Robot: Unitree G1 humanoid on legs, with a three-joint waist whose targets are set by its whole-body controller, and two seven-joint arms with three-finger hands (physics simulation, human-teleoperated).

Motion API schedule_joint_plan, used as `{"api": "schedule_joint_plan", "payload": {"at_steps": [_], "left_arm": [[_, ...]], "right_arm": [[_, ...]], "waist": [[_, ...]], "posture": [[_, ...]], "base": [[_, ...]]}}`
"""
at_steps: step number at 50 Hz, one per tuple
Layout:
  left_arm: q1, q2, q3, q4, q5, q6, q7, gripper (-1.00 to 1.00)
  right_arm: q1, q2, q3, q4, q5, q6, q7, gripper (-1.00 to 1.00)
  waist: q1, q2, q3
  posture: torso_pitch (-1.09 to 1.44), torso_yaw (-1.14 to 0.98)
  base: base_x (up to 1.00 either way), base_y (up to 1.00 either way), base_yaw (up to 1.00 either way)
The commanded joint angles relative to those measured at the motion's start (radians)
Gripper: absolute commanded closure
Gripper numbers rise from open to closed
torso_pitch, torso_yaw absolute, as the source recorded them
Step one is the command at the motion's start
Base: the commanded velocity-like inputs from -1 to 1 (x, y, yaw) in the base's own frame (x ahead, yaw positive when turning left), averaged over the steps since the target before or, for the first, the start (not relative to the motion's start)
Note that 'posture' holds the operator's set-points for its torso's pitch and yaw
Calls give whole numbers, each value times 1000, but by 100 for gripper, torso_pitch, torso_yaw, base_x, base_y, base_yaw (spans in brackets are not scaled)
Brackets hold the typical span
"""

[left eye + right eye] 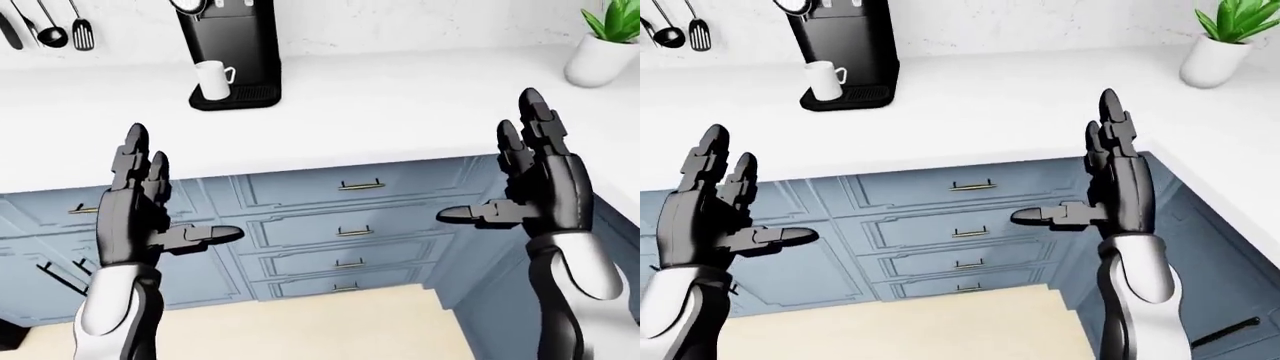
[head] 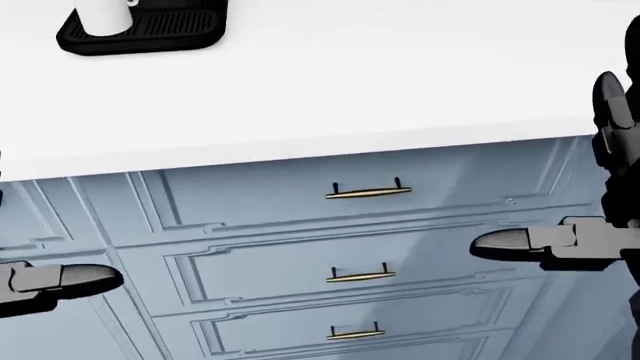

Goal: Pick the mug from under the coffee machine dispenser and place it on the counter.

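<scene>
A white mug (image 1: 212, 79) stands on the drip tray of the black coffee machine (image 1: 228, 49) at the upper left of the white counter (image 1: 400, 112). The head view shows only the mug's base (image 2: 103, 18) on the tray. Both hands are raised in front of the counter, fingertips above its edge in view, palms facing each other. My left hand (image 1: 150, 217) is open, fingers up and thumb out, holding nothing. My right hand (image 1: 520, 180) is open in the same pose, also with nothing in it.
Blue drawers with brass handles (image 1: 360, 185) fill the cabinet under the counter. A potted plant (image 1: 605, 45) stands at the counter's upper right. Utensils (image 1: 50, 30) hang on the wall at upper left. The counter turns a corner on the right in the right-eye view.
</scene>
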Motion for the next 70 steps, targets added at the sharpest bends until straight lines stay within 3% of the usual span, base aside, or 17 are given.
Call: {"api": "schedule_joint_plan", "payload": {"at_steps": [1,5,8,19,22,23,25,28,31,33,45,49,58,62,63,65,70], "left_arm": [[-22,14,18,-44,4,-39,7,-100],[-23,15,22,-44,1,-37,6,-100],[-23,16,23,-44,1,-37,6,-100],[-21,16,23,-38,2,-43,4,-100],[-23,17,24,-41,1,-40,5,-100],[-23,17,23,-41,1,-40,5,-100],[-24,18,22,-43,1,-37,6,-100],[-27,18,22,-48,0,-31,7,-100],[-29,19,23,-53,-2,-25,8,-100],[-28,19,22,-54,-2,-24,9,-100],[-21,15,22,-51,1,-32,4,-100],[-21,15,22,-49,2,-34,4,-100],[-20,15,22,-47,1,-37,2,-100],[-21,15,22,-48,1,-35,3,-100],[-21,15,22,-49,1,-34,3,-100],[-22,15,21,-50,1,-32,3,-100],[-25,16,21,-53,0,-27,5,-100]], "right_arm": [[-28,-8,4,-46,5,-37,3,-100],[-27,-8,3,-50,5,-34,5,-100],[-28,-8,4,-55,5,-29,5,-100],[-21,-4,11,-55,-7,-40,11,-100],[-20,-4,11,-59,-9,-42,17,-100],[-19,-3,11,-59,-10,-43,18,-100],[-21,-3,11,-62,-11,-42,20,-100],[-23,-5,9,-67,-9,-37,23,-100],[-26,-7,7,-71,-9,-32,24,-100],[-26,-7,6,-72,-8,-32,24,-100],[-15,-3,9,-63,-20,-54,34,-100],[-14,-1,10,-63,-22,-57,36,-100],[-10,1,11,-65,-24,-59,40,-100],[-12,1,10,-69,-23,-55,41,-100],[-13,1,10,-69,-23,-54,41,-100],[-14,0,11,-74,-23,-50,41,-100],[-18,-1,8,-77,-21,-44,42,-100]], "waist": [[6,-1,-17],[4,44,-1],[1,135,-22],[11,26,-5],[13,-40,-16],[1,13,-7],[7,-7,-11],[9,11,-14],[5,59,4],[3,126,-11],[18,39,7],[21,-41,-5],[13,39,17],[2,133,-3],[17,103,3],[17,112,13],[28,72,11]], "posture": [[0,0],[0,0],[0,0],[0,0],[0,0],[0,0],[0,0],[0,0],[0,0],[0,0],[0,0],[0,0],[0,0],[0,0],[0,0],[0,0],[0,0]], "base": [[4,25,0],[3,26,0],[2,27,0],[2,26,0],[2,24,0],[2,20,0],[2,19,0],[2,17,0],[3,14,0],[5,14,0],[11,6,0],[20,0,0],[26,0,0],[27,0,0],[27,0,0],[27,0,0],[27,0,0]]}}
